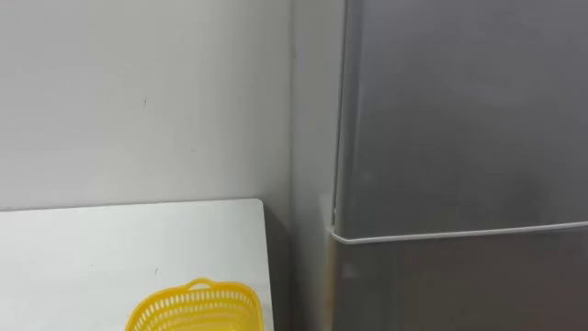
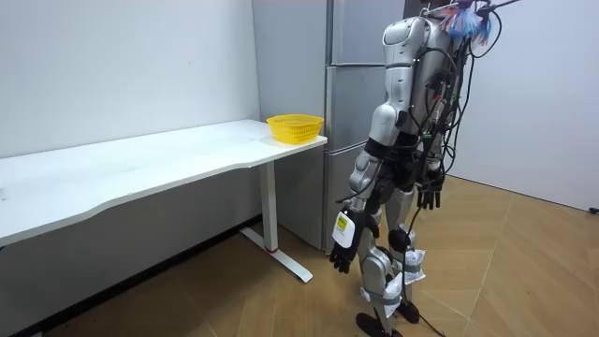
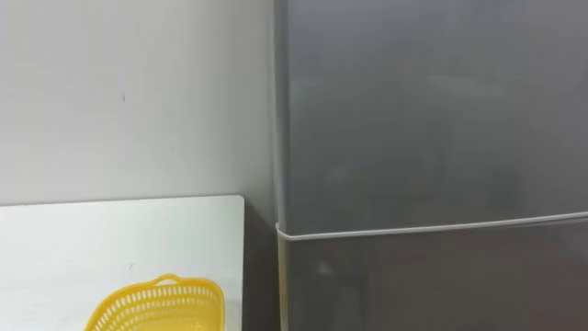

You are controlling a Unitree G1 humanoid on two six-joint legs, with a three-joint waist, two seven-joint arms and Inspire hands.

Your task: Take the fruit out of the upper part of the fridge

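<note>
White-walled room. A tall grey fridge (image 1: 459,138) stands upright, closed doors facing the robot, beside a white table (image 2: 140,168) with a yellow basket (image 2: 295,126). The left hand (image 2: 343,245) and right hand (image 2: 429,196) hang loosely spread, empty.

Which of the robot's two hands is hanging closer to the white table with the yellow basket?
The left hand, hanging low on the side of its body toward the white table; the right hand hangs beyond its hips, farther off.

Both arms hang at sides; left hand (image 2: 342,251), right hand (image 2: 429,197): fingers relaxed, pointing down.
</note>
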